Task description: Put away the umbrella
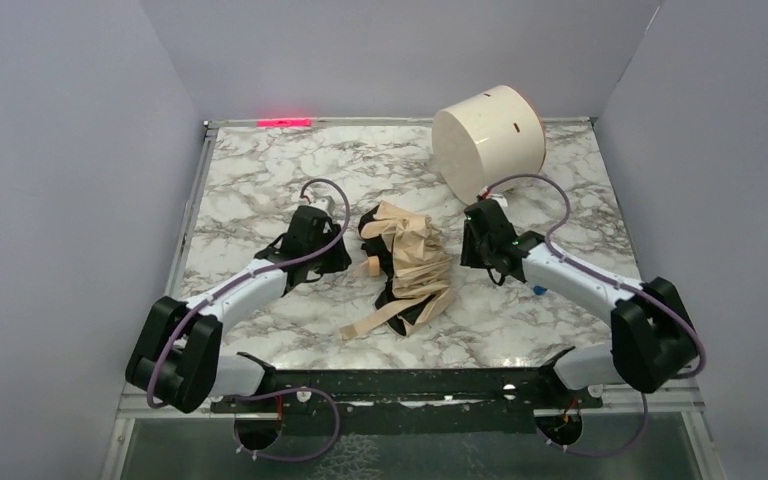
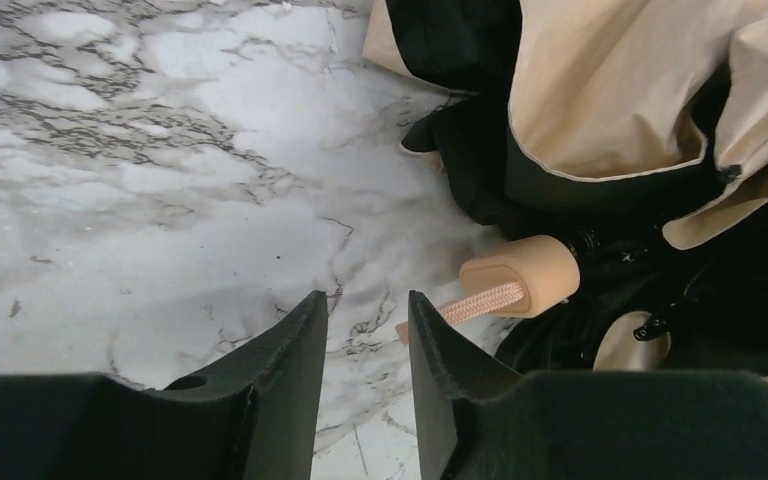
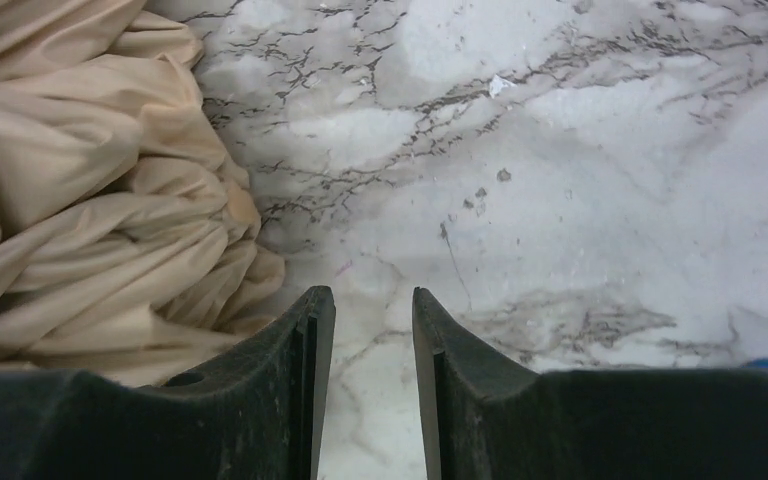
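My left claw (image 2: 365, 300) is open. The two black fingers stand apart with a modest gap, and through that gap I see only bare marble worktop (image 2: 160, 200). Nothing is gripped. Just ahead of it and off to its right lies the umbrella (image 1: 410, 265), a crumpled bundle of beige fabric and black lining resting on the worktop. Its peach handle knob (image 2: 525, 275) points back toward the claw, a little ahead of the right finger. A braided peach cord (image 2: 485, 300) runs from the knob down to that finger's tip. I cannot tell whether the cord touches the finger.

My right claw (image 3: 370, 295) is also open, with a similar gap and only marble between the fingers. The umbrella's folded beige fabric (image 3: 80, 200) is piled to the left of this claw and ahead of it. The nearest folds come down right beside the left finger, but none lie between the fingers.

From the overhead camera the umbrella sits between the two claws, the left one near its handle side and the right one just off its opposite side. A long tan strap (image 1: 370, 322) trails out of the bundle toward the arm bases, nearer than either claw. A white drum (image 1: 490, 140) lies tipped over beyond the right claw, well apart from the umbrella.
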### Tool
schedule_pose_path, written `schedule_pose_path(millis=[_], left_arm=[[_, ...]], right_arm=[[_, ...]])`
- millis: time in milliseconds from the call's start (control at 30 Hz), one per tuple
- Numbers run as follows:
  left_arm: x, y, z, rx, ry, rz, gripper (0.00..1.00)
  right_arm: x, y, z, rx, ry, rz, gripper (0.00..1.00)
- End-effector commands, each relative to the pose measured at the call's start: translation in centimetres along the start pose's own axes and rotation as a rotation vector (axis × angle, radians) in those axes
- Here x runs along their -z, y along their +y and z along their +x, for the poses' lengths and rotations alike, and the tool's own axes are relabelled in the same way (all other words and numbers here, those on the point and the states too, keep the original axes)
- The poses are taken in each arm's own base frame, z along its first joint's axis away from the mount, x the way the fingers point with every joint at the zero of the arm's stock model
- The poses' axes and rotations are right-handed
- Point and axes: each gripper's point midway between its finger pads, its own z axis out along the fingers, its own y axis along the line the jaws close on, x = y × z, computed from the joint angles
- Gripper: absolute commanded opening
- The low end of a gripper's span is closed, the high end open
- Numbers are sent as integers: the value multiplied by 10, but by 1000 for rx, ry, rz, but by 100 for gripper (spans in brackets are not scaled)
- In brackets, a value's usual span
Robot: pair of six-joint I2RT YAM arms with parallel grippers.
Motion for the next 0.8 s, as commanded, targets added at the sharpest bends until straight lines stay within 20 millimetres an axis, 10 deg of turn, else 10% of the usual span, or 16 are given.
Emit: schedule_pose_path(millis=[0, 300, 767], left_arm=[[-22, -9, -10, 2, -42, -24, 33], [-39, -18, 11, 24, 19, 2, 24], [-76, -46, -22, -98, 38, 44, 23]], right_arm=[[-27, 16, -28, 73, -49, -27, 39], [-74, 31, -15, 102, 49, -145, 38], [-58, 72, 5, 51, 98, -417, 38]])
